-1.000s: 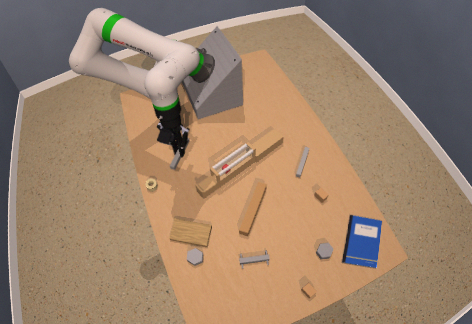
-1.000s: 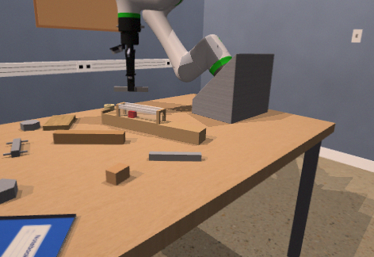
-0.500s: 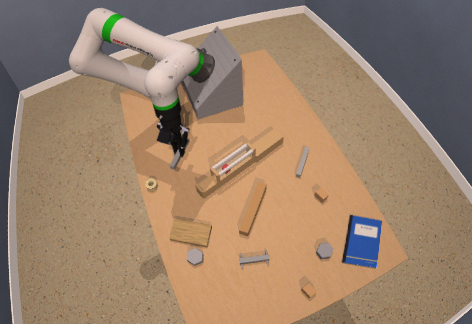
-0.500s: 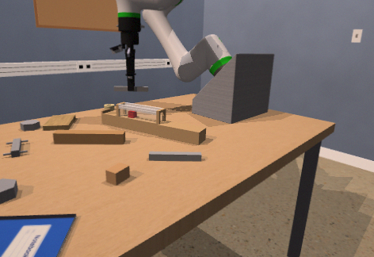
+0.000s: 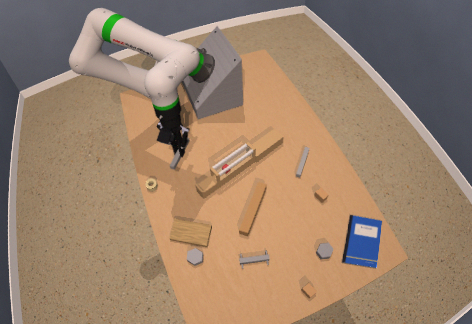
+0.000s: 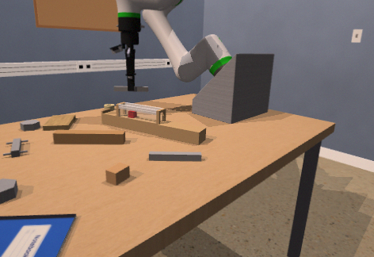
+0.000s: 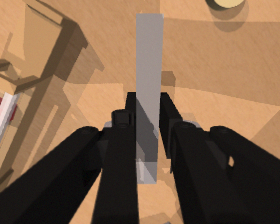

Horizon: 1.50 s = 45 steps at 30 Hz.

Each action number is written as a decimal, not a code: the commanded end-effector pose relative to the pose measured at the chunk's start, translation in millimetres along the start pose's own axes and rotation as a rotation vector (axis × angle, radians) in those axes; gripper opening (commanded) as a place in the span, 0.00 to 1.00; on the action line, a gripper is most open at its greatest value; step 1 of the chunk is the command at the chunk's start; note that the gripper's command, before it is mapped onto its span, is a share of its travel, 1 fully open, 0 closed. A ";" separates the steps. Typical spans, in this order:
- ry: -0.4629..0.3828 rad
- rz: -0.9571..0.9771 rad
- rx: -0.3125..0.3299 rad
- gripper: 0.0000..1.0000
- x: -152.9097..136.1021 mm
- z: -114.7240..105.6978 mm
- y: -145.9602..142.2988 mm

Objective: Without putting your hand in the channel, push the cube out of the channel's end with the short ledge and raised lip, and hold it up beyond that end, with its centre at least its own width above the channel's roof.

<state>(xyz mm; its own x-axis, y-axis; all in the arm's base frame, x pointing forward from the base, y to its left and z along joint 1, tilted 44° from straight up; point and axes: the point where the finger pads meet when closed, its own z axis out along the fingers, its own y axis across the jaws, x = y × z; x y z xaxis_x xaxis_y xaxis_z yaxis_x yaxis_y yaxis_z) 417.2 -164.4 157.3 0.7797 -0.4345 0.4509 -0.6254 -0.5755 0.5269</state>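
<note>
Nearest in the exterior view, a blue notebook (image 6: 28, 234) lies at the front edge of the tabletop (image 6: 222, 182), with a grey hexagonal block (image 6: 7, 190) just behind it on the left. Further in sit a small wooden block (image 6: 117, 174) and a flat grey bar (image 6: 174, 156), close to each other. Behind those, a long wooden beam (image 6: 89, 136) lies flat, and a grey piece with thin cross pins (image 6: 16, 147) rests off to its left.

Next comes the channel (image 6: 152, 124), a long wooden base carrying a see-through roofed section. The red cube (image 6: 131, 114) sits inside that roofed section, toward the end facing the ring of tape (image 6: 109, 106) (it shows as a red spot in the top view too). A wooden plank (image 6: 59, 121) and a second hexagonal block (image 6: 29, 125) lie to the left of the channel.

Above the tape-side end of the channel hangs the end effector (image 6: 131, 82), pointing straight down and clamped on a short grey stick (image 6: 131, 89), which it carries level in the air, clear of the tabletop. In the wrist view the stick runs out ahead between the black fingers.

Farthest back, a grey wedge-shaped stand (image 6: 238, 91) bears the arm's base.
</note>
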 end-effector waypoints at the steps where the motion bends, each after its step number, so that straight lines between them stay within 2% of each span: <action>1: 0.001 0.005 0.002 0.10 -0.4 -1.0 -4.0; 3: -0.001 0.033 0.007 0.10 -6.3 -3.0 -24.8; 5: -0.005 0.093 0.015 0.10 -21.7 -6.8 -67.2; 6: -0.008 0.134 0.018 0.10 -28.1 -7.5 -78.6; 8: -0.013 0.231 0.021 0.10 -40.4 -8.1 -94.5; 10: -0.013 0.231 0.021 0.10 -40.4 -8.1 -94.5; 11: -0.014 0.285 0.020 0.10 -57.2 -9.5 -121.1; 17: -0.001 0.525 0.003 0.10 -100.0 -6.5 -160.9; 25: 0.001 0.544 0.001 0.10 -154.3 3.7 -220.8; 27: 0.001 0.544 0.001 0.10 -154.3 3.7 -220.8; 28: 0.001 0.544 0.001 0.10 -175.5 11.1 -245.3; 35: 0.001 0.543 0.001 0.10 -215.2 41.0 -297.3; 45: 0.001 0.544 0.001 0.10 -216.2 55.1 -298.9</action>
<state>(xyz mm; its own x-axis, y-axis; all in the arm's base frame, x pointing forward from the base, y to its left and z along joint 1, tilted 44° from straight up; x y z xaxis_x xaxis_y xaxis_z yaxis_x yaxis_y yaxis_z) 435.5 64.7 -134.0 0.3440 -0.6692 0.6586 -0.9385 -0.2673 0.2187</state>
